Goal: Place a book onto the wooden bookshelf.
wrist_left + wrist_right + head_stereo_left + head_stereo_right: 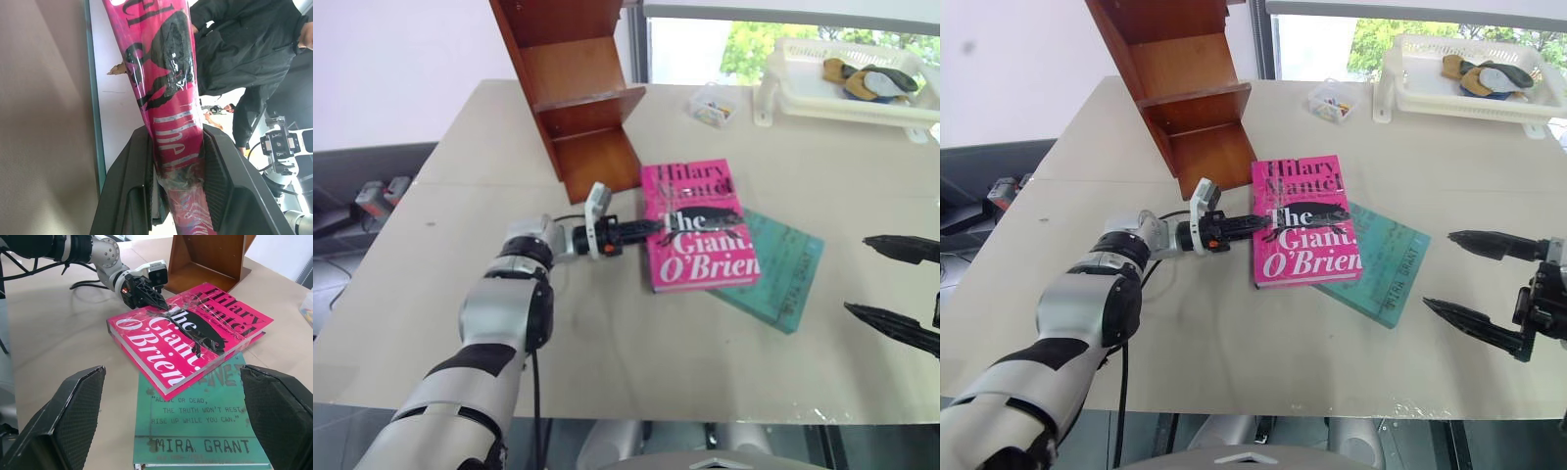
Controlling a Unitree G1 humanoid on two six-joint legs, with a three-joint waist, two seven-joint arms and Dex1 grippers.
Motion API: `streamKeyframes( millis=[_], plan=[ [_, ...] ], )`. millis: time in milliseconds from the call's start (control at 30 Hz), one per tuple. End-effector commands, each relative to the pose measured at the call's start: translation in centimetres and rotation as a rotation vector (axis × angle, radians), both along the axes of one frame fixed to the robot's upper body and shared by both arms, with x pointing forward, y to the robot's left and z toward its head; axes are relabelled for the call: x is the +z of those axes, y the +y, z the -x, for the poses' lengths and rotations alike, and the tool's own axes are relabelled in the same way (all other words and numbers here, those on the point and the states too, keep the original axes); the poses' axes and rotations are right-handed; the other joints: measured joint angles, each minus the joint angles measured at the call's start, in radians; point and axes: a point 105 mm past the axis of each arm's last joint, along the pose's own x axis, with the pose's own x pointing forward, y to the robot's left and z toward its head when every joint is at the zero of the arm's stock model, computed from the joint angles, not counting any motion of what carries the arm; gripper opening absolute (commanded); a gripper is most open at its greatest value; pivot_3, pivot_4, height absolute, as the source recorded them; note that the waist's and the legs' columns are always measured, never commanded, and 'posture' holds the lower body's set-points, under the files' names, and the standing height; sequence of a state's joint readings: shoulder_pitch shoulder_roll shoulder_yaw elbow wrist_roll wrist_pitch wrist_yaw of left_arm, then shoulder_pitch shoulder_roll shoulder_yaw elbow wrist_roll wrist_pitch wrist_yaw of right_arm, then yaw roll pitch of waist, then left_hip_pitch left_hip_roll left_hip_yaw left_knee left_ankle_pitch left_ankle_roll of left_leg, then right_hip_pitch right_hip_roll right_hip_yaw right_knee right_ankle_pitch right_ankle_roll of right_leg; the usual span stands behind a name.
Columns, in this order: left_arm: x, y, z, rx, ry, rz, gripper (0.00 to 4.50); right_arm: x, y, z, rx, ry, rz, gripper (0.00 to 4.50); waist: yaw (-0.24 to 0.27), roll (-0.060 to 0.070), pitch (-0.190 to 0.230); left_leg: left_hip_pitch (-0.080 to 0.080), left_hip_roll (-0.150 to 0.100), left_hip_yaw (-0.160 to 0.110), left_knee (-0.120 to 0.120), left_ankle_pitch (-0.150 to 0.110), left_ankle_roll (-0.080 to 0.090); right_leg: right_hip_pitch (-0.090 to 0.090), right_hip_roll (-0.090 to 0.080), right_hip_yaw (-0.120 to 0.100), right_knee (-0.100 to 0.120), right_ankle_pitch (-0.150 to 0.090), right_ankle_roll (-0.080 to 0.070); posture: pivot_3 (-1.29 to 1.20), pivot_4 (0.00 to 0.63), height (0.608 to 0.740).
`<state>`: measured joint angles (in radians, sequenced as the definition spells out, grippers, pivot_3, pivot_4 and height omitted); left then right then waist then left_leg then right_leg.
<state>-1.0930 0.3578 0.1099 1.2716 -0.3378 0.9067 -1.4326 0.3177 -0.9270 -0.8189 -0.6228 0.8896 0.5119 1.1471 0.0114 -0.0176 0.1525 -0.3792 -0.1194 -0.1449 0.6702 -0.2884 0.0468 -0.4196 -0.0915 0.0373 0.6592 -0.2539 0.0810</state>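
The bright pink book lies cover-up at the table's middle, its right part resting on a teal-green book. My left gripper reaches in level from the left and is shut on the pink book's left edge. In the left wrist view both fingers clamp the pink cover between them. The wooden bookshelf, reddish-brown with short shelves, stands just behind the book. My right gripper hovers open to the right of both books, with nothing between its fingers.
A white plastic basket with small items sits at the far right corner, and a small clear box stands beside it. A person in dark clothes stands beyond the table. Bare tabletop lies in front of the books.
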Motion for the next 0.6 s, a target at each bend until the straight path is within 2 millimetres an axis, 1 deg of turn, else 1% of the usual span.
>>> streamKeyframes(
  millis=[33,200,367,433,467,500,567,600],
  plan=[
    [0.37,0.79,-0.30,0.037,-0.018,0.019,1.05,0.50,0.01,-0.14,0.013,-0.027,0.018,4.50,0.000,0.000,0.000,0.000,0.000,0.000,0.000,0.000,0.000,0.000,0.000,0.000,0.000,0.000,0.000,0.00,0.150,0.740],
    [1.22,1.25,-0.49,0.053,-0.032,0.062,1.05,0.49,-0.02,-0.34,0.020,-0.026,0.024,4.50,0.000,0.000,0.000,0.000,0.000,0.000,0.000,0.000,0.000,0.000,0.000,0.000,0.000,0.000,0.000,0.00,0.150,0.740],
    [0.90,0.93,0.05,0.002,-0.070,0.057,1.05,0.44,-0.04,-0.42,0.022,-0.028,0.028,4.50,0.001,0.000,0.000,0.000,0.000,0.000,0.000,0.000,0.000,0.000,0.000,0.000,0.000,0.000,0.000,0.00,0.150,0.740],
    [1.05,0.78,0.28,-0.022,-0.099,0.073,1.88,0.43,-0.06,-0.47,0.020,-0.034,0.030,4.50,0.000,0.000,0.000,0.000,0.000,0.000,0.000,0.000,0.000,0.000,0.000,0.000,0.000,0.000,0.000,0.00,0.150,0.740],
    [1.09,0.79,0.23,-0.019,-0.104,0.074,2.16,0.42,-0.06,-0.45,0.021,-0.033,0.029,4.50,0.001,0.000,0.000,0.000,0.000,0.000,0.000,0.000,0.000,0.000,0.000,0.000,0.000,0.000,0.000,0.00,0.150,0.740],
    [0.99,0.81,0.03,-0.002,-0.102,0.062,2.55,0.43,-0.08,-0.44,0.021,-0.033,0.029,4.50,0.001,0.000,0.000,0.000,0.000,0.000,0.000,0.000,0.000,0.000,0.000,0.000,0.000,0.000,0.000,0.00,0.150,0.740],
    [0.62,0.92,-0.46,0.043,-0.080,0.027,3.41,0.44,-0.11,-0.40,0.021,-0.032,0.029,4.50,0.001,0.000,0.000,0.000,0.000,0.000,0.000,0.000,0.000,0.000,0.000,0.000,0.000,0.000,0.000,0.00,0.150,0.740],
    [0.53,0.97,-0.59,0.056,-0.071,0.020,3.94,0.45,-0.11,-0.41,0.021,-0.032,0.029,4.50,0.001,0.000,0.000,0.000,0.000,0.000,0.000,0.000,0.000,0.000,0.000,0.000,0.000,0.000,0.000,0.00,0.150,0.740]
  ],
)
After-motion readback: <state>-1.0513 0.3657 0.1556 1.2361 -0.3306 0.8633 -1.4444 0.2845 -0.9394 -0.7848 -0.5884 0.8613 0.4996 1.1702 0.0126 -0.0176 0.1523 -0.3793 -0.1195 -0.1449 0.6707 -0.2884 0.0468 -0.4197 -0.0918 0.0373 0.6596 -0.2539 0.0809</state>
